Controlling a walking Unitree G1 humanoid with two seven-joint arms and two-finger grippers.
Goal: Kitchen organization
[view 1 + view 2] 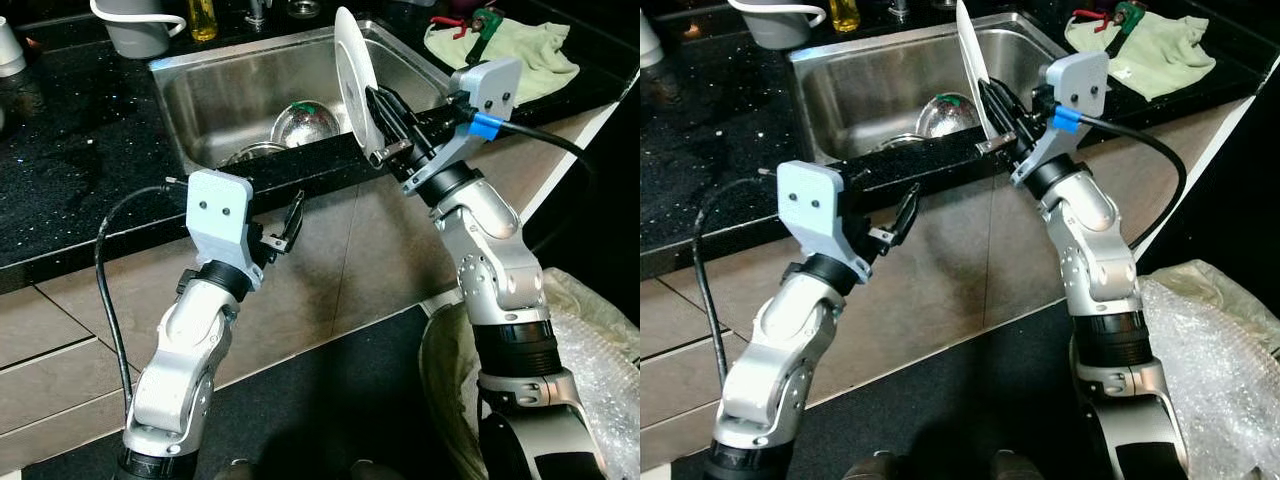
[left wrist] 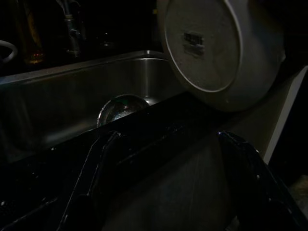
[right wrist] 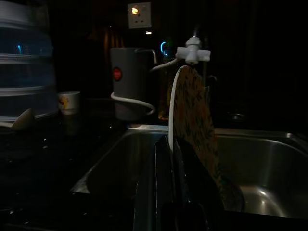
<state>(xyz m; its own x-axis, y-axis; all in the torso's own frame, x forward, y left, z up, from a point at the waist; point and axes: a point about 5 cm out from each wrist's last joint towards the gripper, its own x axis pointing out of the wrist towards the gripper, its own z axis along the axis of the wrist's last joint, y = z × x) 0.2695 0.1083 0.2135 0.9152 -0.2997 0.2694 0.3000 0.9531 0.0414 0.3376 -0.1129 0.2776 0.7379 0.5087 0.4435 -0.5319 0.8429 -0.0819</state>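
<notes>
- Right gripper [image 1: 385, 128]: I see its fingers clamped on the near edge of a white plate [image 1: 354, 75], held upright on edge over the near right corner of the sink [image 1: 200, 95].
- Plate underside is white with a printed stamp in the left wrist view; right wrist view shows a patterned face toward the sink's right side.
- Left gripper [image 1: 292, 222]: fingers spread apart, holding nothing, low in front of the counter [image 1: 70, 160] edge, left of the plate and well apart from it.
- Sink holds a metal bowl [image 1: 305, 122] at the near side, just left of the plate and below it.
- Far left of the sink: grey jug [image 1: 135, 28] with a white cord, on the counter.
- Far right: green cloth [image 1: 520, 50] on the counter with a red-handled tool on it.
- Near right on the floor: bubble wrap [image 1: 600, 360] beside my right arm.
</notes>
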